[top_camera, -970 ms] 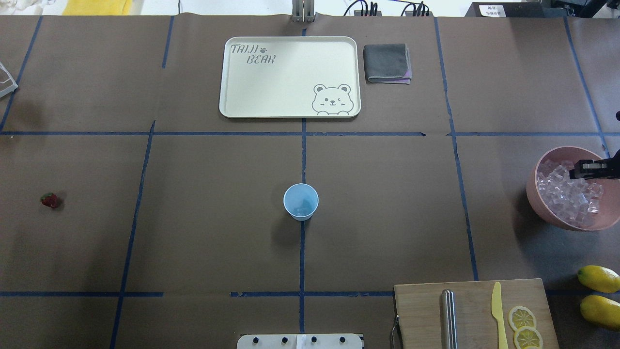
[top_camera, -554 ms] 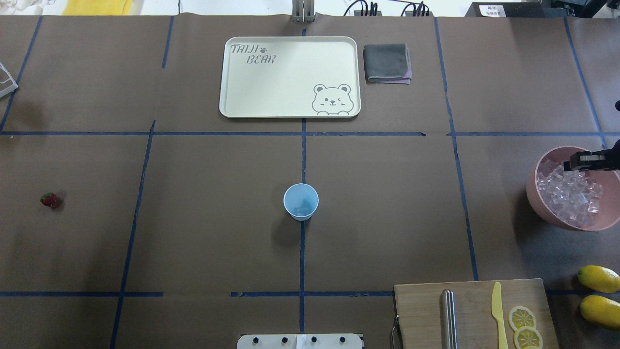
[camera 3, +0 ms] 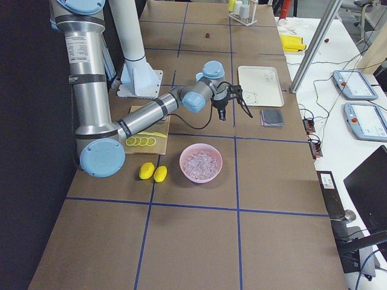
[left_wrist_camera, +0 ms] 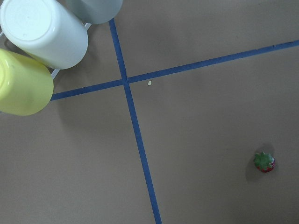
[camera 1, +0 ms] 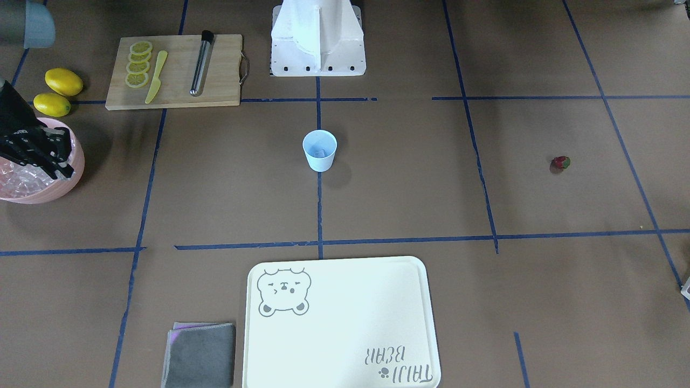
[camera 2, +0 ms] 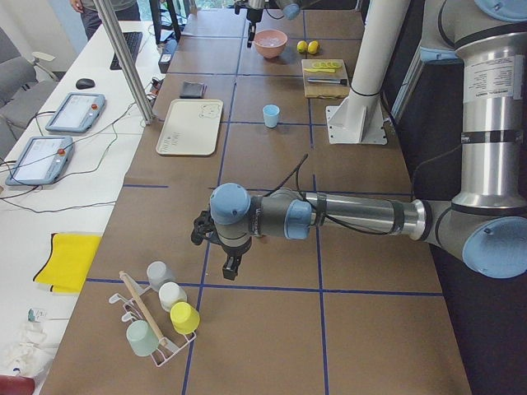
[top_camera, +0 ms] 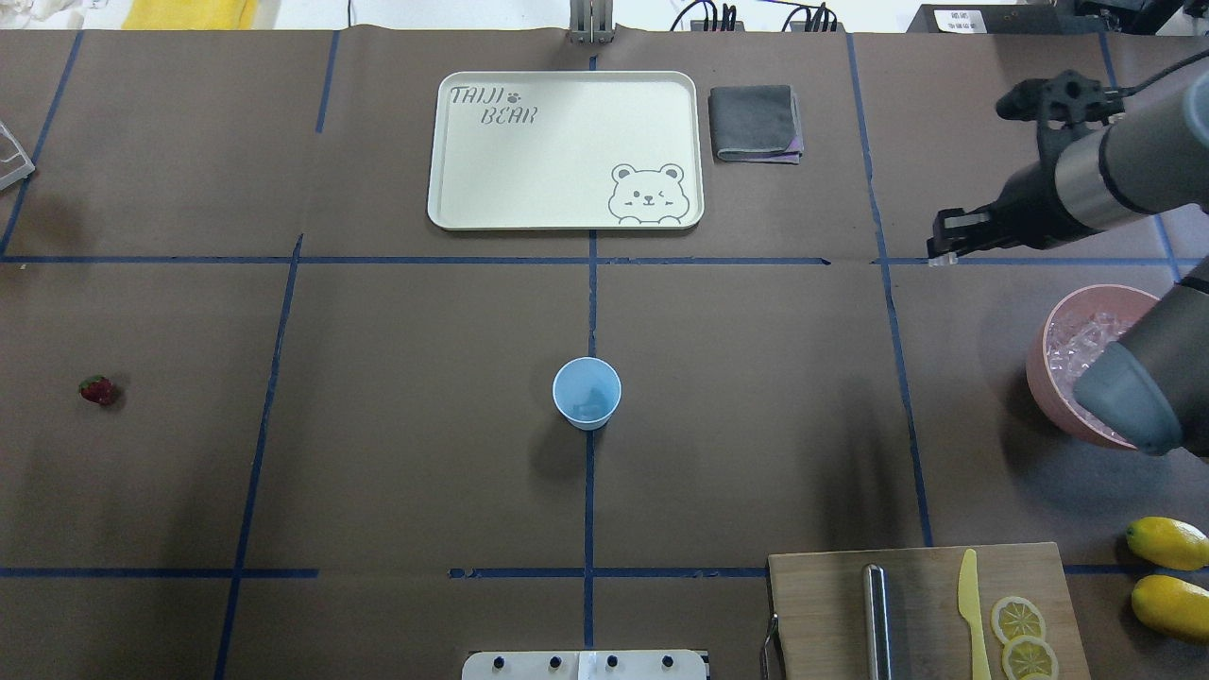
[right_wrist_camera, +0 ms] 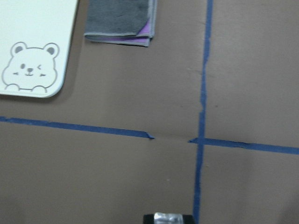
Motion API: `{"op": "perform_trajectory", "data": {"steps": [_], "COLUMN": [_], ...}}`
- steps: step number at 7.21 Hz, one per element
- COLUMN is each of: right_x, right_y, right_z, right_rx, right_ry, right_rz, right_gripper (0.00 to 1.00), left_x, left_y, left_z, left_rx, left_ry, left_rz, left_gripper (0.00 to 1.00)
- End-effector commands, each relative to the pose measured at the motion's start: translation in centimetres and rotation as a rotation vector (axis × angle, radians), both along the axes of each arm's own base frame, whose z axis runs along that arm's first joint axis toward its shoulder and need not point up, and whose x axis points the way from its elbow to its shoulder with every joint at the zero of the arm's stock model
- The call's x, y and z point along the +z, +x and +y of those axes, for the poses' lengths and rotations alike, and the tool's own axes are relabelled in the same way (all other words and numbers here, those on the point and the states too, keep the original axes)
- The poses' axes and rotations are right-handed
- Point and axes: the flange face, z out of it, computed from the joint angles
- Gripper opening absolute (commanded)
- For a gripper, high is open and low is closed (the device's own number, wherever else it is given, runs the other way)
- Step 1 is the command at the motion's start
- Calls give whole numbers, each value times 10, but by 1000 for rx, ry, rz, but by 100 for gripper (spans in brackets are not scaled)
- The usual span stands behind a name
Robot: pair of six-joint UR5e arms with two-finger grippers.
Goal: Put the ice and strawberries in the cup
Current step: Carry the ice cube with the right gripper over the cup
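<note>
Overhead exterior view puts the right gripper (top_camera: pixel 940 253) above bare table, out past the pink bowl (top_camera: pixel 1037 373) on the side away from the robot. Its fingers are drawn close on a small glassy piece of ice (right_wrist_camera: pixel 168 218) — the right wrist camera catches the gleam at its bottom edge, between the dark tips. More ice is heaped in the bowl. The cup (top_camera: pixel 587 393) stands upright at the table's centre on the blue tape line, well apart from the gripper. Something pale sits at its bottom, but I cannot tell what.

The move ahead, as I judge it, is the carry to the cup, and it turns on direction. From the gripper the cup lies toward the robot's left and back toward its base, a long diagonal over open table with nothing standing between. The rim is round, so the angle of approach matters little. Centring over the mouth before release matters most, since so small a piece could glance off the rim.

The strawberry (top_camera: pixel 97 390) lies alone far out on the robot's left, well apart from the cup, and the left gripper (camera 2: pixel 231 267) hangs nearer to it than the right one does — the left wrist camera looks down on it. Whether that gripper's fingers are spread or together I cannot tell.
</note>
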Motion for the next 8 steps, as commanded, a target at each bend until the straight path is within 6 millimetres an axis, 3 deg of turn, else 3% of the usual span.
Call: {"op": "perform_trajectory", "data": {"steps": [1, 3, 4, 5, 6, 8], "right_x": [-68, -138, -160, -173, -183, -207], "right_y": [-67, -137, -158, -178, -211, -300], "right_z": [14, 41, 52, 68, 93, 113], "right_rx": [-68, -98, -120, -106, -81, -22], "right_ry": [101, 130, 116, 90, 104, 60], "right_rz": [-29, 32, 55, 42, 53, 93], "right_gripper": [0, 0, 0, 0, 0, 0], "left_x": [0, 0, 0, 0, 0, 0], "left_y": [0, 0, 0, 0, 0, 0], "left_z": [0, 0, 0, 0, 0, 0], "left_rx": [0, 0, 0, 0, 0, 0], "left_ry": [2, 0, 0, 0, 0, 0], "left_rz": [0, 0, 0, 0, 0, 0], "left_gripper": [100, 100, 100, 100, 100, 100]}}
